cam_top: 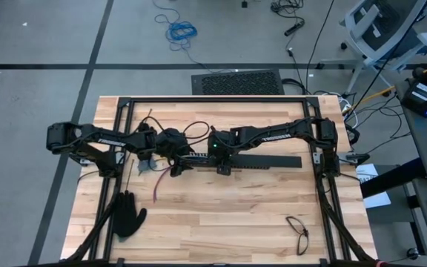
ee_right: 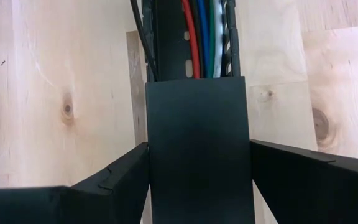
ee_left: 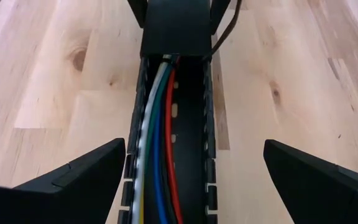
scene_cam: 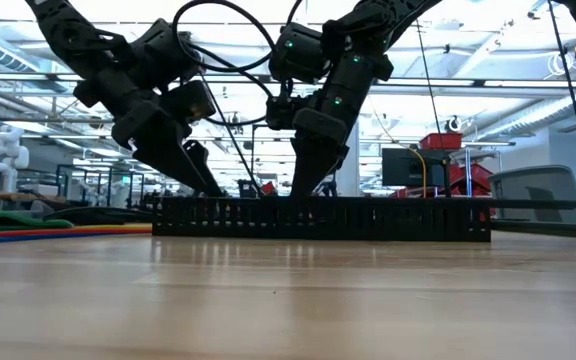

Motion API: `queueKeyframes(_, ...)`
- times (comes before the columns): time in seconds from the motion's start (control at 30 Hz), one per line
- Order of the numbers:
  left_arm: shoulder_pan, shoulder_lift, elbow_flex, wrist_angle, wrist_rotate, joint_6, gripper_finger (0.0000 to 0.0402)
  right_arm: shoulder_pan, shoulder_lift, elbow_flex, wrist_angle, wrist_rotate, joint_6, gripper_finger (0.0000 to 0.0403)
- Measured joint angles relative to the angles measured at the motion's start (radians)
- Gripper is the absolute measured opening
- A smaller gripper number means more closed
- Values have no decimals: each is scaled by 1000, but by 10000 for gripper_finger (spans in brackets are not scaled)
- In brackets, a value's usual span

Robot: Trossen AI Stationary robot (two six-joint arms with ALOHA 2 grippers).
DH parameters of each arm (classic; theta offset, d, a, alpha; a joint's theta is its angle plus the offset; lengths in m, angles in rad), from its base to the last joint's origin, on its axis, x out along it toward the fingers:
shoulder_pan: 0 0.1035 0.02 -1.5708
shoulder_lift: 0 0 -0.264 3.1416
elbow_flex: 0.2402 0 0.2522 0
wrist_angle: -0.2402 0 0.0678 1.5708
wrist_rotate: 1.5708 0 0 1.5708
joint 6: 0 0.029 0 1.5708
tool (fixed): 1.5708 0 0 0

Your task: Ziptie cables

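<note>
We see two black, jointed arms, the left arm [cam_top: 95, 138] and the right arm [cam_top: 280, 133], each with pale lettering along one link. Loose black cable loops [scene_cam: 223, 40] run between their segments. Small green lights [scene_cam: 290, 45] glow on the right arm. Both pairs of fingers [ee_left: 73, 180] are matte black wedges.

Lighting's pretty even from overhead, so the table [cam_top: 221, 215] looks bright with only faint, soft shadows under the arms. The low view is backlit by ceiling lights and bright windows in the room behind, so both arms go nearly silhouette, and the near tabletop is blurry with a soft sheen. In the wrist views the near fingers are slightly soft.
</note>
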Motion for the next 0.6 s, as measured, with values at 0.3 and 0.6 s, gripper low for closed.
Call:
queueKeyframes(0.3,5,0,0,-9,71,-21,377,0,0,0,-3,-3,0,247)
queueKeyframes(0.6,41,0,-19,-22,261,94,377,0,0,0,-4,-2,0,247)
